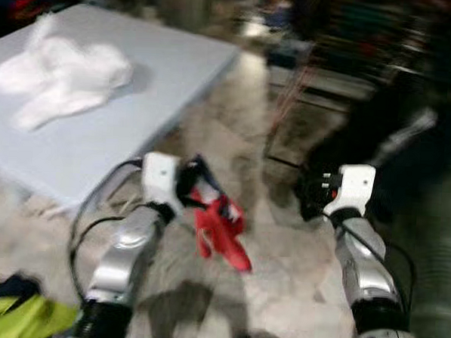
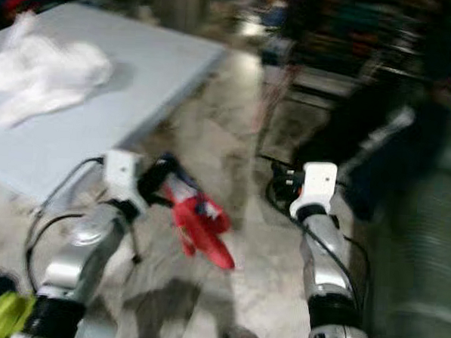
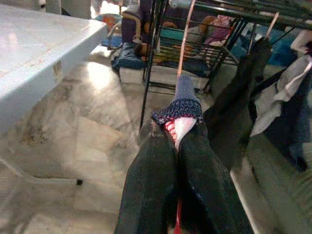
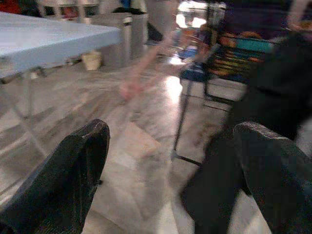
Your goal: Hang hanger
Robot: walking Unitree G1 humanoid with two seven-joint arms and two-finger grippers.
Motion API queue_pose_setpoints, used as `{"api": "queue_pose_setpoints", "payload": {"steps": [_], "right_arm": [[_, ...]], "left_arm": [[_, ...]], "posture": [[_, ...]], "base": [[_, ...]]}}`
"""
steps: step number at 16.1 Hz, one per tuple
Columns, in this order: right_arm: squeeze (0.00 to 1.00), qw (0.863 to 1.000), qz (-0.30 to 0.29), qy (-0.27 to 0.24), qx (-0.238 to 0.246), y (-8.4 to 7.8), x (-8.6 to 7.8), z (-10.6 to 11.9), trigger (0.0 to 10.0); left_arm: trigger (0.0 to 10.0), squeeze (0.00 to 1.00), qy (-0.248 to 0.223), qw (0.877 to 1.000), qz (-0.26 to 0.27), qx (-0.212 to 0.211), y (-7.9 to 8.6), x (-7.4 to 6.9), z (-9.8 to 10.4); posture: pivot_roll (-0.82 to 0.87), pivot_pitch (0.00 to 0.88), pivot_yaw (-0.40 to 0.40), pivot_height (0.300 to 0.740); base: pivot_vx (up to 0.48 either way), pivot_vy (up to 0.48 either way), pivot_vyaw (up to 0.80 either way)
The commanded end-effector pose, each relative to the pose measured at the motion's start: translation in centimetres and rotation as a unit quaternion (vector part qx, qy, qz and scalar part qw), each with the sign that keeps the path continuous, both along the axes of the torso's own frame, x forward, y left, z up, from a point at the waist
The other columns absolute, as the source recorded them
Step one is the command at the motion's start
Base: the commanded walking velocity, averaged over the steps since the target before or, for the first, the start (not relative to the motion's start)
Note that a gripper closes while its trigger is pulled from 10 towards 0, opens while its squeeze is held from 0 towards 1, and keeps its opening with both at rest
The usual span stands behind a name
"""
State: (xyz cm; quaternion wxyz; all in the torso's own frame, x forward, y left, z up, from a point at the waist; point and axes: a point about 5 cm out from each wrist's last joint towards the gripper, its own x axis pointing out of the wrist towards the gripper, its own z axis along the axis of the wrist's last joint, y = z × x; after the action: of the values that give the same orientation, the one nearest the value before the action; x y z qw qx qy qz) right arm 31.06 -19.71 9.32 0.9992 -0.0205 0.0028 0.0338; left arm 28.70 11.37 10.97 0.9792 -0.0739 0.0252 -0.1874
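My left gripper (image 1: pixel 198 184) is shut on a red garment (image 1: pixel 221 229) that hangs down from it over the floor. In the left wrist view the black fingers (image 3: pixel 156 180) pinch the garment's red, white and blue knitted edge (image 3: pixel 181 109). A thin pink hanger (image 3: pixel 185 34) hangs beyond that edge, apart from it, on the black clothes rack (image 3: pixel 150 58). My right gripper (image 1: pixel 311 190) is held at the same height to the right, open, with nothing between its fingers (image 4: pixel 73 165). The eye views are blurred.
A pale blue table (image 1: pixel 138 111) stands at my left with a white cloth (image 1: pixel 60 77) on it. Dark garments (image 1: pixel 378 147) hang on the rack ahead to the right. A yellow-green cloth (image 1: pixel 13 317) lies on the marble floor by my left side.
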Motion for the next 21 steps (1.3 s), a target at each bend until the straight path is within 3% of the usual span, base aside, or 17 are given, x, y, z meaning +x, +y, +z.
{"api": "queue_pose_setpoints", "payload": {"steps": [1,6,10,12,16,21], "right_arm": [[0.0,1.0,-0.005,-0.002,-0.008,-0.6,-0.5,0.1,10.0],[0.0,1.0,-0.006,-0.004,-0.013,-0.7,-1.7,-0.1,10.0],[0.0,1.0,-0.002,0.014,-0.01,-0.2,-3.0,-1.2,10.0],[0.0,1.0,0.006,0.01,-0.01,0.3,-2.8,-1.0,10.0],[0.0,1.0,0.013,0.005,-0.015,0.6,-2.3,-0.5,10.0],[0.0,1.0,0.019,0.005,-0.015,1.1,-2.2,-0.5,10.0]], "left_arm": [[10.0,0.0,0.01,1.0,0.012,0.013,0.5,-0.3,-0.9],[10.0,0.0,0.018,0.996,0.055,0.065,3.2,-1.4,-2.5],[10.0,0.0,0.025,0.993,0.081,0.081,5.0,-2.3,-3.5],[10.0,0.0,0.018,0.993,0.083,0.077,5.0,-2.1,-3.3],[10.0,0.0,0.018,0.995,0.079,0.065,4.5,-1.7,-3.0],[10.0,0.0,0.024,0.995,0.068,0.062,3.9,-1.7,-3.2]], "posture": [[-0.05,0.0,0.034,0.74],[-0.04,0.0,0.033,0.74],[-0.04,0.0,0.025,0.74],[-0.04,0.0,0.025,0.74],[-0.04,0.0,0.026,0.74],[-0.04,0.0,0.026,0.74]], "base": [[0.0,0.0,-0.8],[0.0,0.0,-0.69],[0.0,0.0,-0.3],[0.0,0.0,-0.29],[0.274,0.394,0.0],[0.0,0.447,0.0]]}}
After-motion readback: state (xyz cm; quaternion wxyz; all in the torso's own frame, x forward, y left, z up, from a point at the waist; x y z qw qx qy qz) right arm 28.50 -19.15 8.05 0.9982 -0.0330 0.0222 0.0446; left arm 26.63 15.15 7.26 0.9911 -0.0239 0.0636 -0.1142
